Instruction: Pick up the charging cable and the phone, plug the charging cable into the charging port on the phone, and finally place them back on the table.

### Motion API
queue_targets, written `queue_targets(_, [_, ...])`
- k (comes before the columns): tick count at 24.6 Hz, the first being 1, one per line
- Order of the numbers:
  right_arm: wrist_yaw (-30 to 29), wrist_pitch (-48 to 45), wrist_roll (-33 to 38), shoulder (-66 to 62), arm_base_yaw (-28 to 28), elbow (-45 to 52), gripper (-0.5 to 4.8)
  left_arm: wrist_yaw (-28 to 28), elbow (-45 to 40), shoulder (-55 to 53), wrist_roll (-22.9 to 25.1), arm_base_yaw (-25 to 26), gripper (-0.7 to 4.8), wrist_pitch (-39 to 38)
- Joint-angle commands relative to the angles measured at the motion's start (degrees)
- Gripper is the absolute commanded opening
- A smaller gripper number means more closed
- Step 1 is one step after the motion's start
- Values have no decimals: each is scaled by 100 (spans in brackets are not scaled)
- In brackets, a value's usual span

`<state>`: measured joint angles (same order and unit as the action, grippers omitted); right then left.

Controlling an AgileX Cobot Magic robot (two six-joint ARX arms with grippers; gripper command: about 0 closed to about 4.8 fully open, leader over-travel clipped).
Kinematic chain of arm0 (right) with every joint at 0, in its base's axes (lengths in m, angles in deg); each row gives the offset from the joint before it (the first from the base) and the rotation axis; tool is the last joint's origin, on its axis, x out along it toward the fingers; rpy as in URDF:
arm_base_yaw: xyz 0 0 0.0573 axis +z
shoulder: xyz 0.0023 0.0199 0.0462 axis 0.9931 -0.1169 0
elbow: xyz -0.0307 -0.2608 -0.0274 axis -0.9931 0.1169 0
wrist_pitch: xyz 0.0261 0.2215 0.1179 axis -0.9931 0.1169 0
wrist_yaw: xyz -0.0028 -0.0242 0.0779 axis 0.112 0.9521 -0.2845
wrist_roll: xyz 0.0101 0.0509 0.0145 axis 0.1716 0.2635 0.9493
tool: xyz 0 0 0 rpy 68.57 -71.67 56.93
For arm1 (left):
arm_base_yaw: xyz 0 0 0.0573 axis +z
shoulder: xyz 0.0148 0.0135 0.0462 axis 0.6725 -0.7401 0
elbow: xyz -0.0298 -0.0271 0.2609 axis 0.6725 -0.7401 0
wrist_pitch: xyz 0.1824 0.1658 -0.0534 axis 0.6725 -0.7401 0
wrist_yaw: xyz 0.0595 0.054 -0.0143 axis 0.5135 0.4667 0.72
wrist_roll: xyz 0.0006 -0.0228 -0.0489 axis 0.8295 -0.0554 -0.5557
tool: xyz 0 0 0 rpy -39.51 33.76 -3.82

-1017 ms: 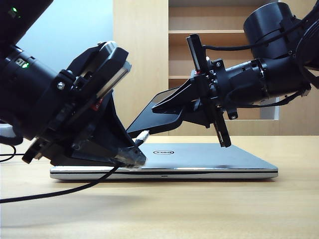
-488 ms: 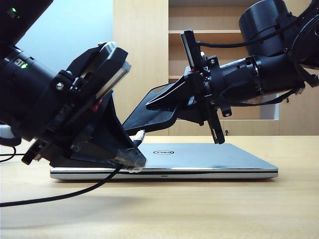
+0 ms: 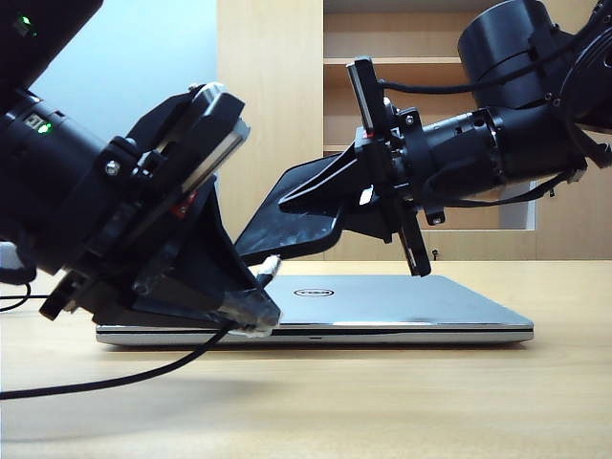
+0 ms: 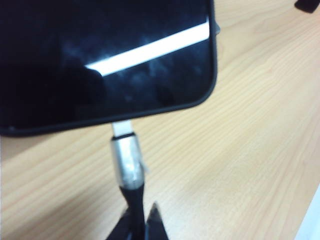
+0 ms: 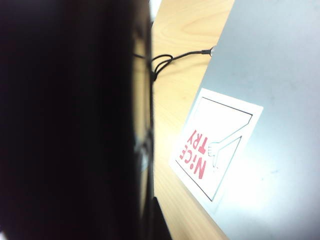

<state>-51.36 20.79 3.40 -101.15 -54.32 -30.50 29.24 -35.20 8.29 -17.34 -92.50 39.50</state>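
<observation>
Since a second ago the phone (image 3: 287, 218) has shifted a little left in the exterior view, carried by the right gripper (image 3: 320, 203), while the left gripper (image 3: 251, 308) has kept its place. The phone hangs tilted in the air above the closed silver laptop (image 3: 382, 304), its lower short edge pointing down toward the plug. In the left wrist view the silvery plug of the charging cable (image 4: 126, 157) meets the phone's short edge, its tip touching or just entering the charging port (image 4: 121, 125); how deep it sits cannot be told. The left gripper is closed tight on the cable just behind the plug, low beside the laptop's left end. The right gripper is clamped on the phone's upper part. The black cord trails away over the table (image 3: 382, 402). A red-and-white sticker (image 5: 212, 150) shows on the laptop lid.
</observation>
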Motion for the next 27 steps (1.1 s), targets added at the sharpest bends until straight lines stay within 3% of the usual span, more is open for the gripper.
queue_targets(1, [-315,181,-201,50,37,-9,-6,70,33,22,7,-2,-6,302])
queue_targets(14, [-168,232,-170,50,50,-9,-6,70,33,22,9,-2,-6,557])
queue_targets(27, [-236,227,293,50,50,-9,-6,70,33,22,96,-2,-6,562])
